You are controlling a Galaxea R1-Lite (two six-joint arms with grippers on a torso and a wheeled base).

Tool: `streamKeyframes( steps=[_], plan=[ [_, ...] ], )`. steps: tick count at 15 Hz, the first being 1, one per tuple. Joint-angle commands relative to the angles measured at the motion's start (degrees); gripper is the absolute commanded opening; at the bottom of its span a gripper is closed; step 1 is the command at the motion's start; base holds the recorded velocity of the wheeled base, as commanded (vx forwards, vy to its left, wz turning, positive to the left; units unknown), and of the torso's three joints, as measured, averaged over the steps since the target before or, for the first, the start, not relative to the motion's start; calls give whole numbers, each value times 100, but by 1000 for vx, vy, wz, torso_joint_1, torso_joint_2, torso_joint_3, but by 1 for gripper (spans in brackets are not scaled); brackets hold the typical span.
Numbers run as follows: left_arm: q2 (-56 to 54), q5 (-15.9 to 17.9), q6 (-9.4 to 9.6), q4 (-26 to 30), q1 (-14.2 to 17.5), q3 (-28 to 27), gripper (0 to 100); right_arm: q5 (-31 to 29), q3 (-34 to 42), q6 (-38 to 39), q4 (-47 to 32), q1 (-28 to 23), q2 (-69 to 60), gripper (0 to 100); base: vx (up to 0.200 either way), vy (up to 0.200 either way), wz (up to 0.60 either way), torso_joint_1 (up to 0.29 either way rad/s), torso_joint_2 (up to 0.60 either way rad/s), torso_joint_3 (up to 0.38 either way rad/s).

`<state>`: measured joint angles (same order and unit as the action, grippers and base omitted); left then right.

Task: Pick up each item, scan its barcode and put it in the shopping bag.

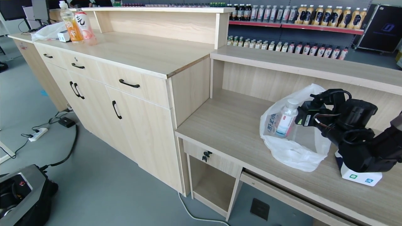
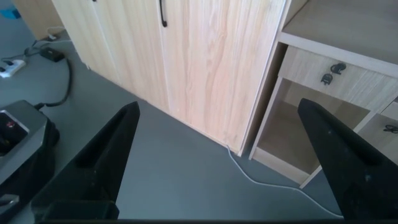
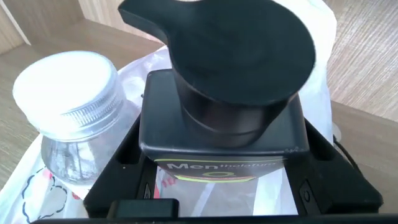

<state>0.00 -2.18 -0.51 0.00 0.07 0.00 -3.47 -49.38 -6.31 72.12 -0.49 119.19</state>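
Standing at the far left of the tall counter [image 1: 132, 53] are an orange drink bottle [image 1: 71, 23] and a pink drink bottle [image 1: 84, 26], close together. I judge these are items that wait for scanning, because they are well apart from the bag.

The left gripper [image 2: 217, 104] hangs over the grey floor in front of the cabinet doors. Its fingers are spread wide and there is nothing between them. It seems parked there so that it does not disturb the other arm.

More to the right, on the lower desk [image 1: 232, 125], lies the white shopping bag [image 1: 292, 153] with its mouth open upward. A clear water bottle [image 1: 285, 121] with a white cap is already inside and leans on the bag's wall.

Just beside this bottle, the right gripper [image 1: 311, 116] holds a black container [image 3: 224, 130] over the open mouth of the bag, with the fingers closed on its sides. I think the container is about to be lowered and released.

At the right, a white box device [image 1: 361, 177] sits on the desk under the arm. It is probably the scanner.

The head view gives the whole layout, but there the held item is difficult to separate from the dark gripper. The right wrist view makes clear its round black cap and its label, and how near it is to the water bottle's cap. The left wrist view adds the state of the empty fingers.
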Motion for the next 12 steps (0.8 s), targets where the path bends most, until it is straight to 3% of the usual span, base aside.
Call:
streamKeyframes(
  steps=[1, 12],
  plan=[
    [0, -2, -2, 0, 1, 0, 100, 163, -19, -19, -14, 5, 184, 0, 0, 0, 0, 0, 0, 0],
    [0, -2, -2, 0, 1, 0, 100, 163, 236, -344, 4, -250, 254, 0, 0, 0, 0, 0, 0, 0]
  ],
)
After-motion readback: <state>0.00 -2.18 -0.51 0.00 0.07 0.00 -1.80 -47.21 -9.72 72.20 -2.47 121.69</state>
